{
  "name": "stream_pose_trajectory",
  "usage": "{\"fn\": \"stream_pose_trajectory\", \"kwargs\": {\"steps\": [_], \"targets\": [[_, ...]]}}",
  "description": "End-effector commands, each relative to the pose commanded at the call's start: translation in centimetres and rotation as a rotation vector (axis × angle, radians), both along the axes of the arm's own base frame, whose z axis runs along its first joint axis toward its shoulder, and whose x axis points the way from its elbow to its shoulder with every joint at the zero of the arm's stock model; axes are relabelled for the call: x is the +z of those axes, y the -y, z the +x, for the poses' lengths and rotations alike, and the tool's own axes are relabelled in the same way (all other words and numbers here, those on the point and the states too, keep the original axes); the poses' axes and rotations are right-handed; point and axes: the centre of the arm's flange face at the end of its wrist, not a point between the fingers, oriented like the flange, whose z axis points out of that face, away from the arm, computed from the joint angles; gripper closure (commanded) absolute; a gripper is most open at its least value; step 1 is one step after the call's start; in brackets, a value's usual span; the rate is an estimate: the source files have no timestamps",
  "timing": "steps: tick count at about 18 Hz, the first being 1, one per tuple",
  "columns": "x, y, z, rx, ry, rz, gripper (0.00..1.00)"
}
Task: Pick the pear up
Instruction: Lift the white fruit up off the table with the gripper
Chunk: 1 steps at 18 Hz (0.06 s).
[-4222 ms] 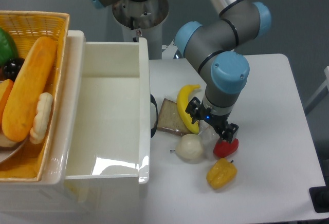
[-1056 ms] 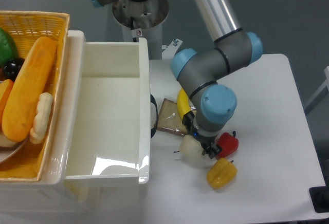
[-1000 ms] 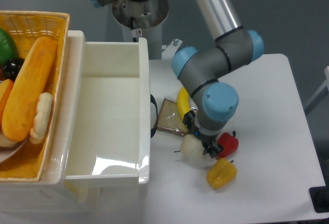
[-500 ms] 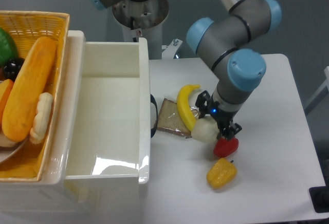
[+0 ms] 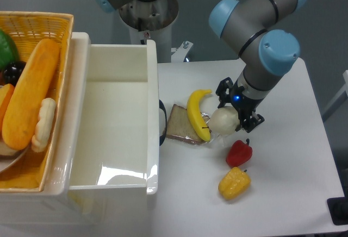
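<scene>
A grey-and-blue robot arm's black two-finger gripper [image 5: 235,113] is clamping the pale cream-white, roundish toy pear [image 5: 224,121] between its fingers, one dark finger showing at the fruit's upper left and the other at its lower right. The pear, its thin dark stem pointing left, is hanging just right of the curved yellow plastic banana [image 5: 197,113] and appears to be clear of the white tabletop [image 5: 288,155], though the single fixed view is not making the gap certain.

Below it, the glossy red toy bell pepper [image 5: 238,153] and the yellow toy bell pepper [image 5: 234,182] are lying on the table, apart from the pear. The brown slice of toy bread [image 5: 180,124] is sitting partly under the banana, beside the large white plastic bin [image 5: 115,117]; a woven yellow basket [image 5: 32,27] of other toy food is standing at far left.

The step in hand looks to be the lift itself. Doing it well likely means rising straight up, holding the grip firm on the smooth, rounded surface, which could slip or rotate between narrow fingers. Keeping the motion slow and vertical should also avoid dragging the stem across the banana or nudging the peppers below.
</scene>
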Motion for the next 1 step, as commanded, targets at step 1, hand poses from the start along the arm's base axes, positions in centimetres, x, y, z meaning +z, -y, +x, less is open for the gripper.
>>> {"fn": "stream_pose_trajectory", "kwargs": {"steps": [1], "targets": [[0.09,0.24,-0.16,0.005,-0.001,0.001,0.56]]}}
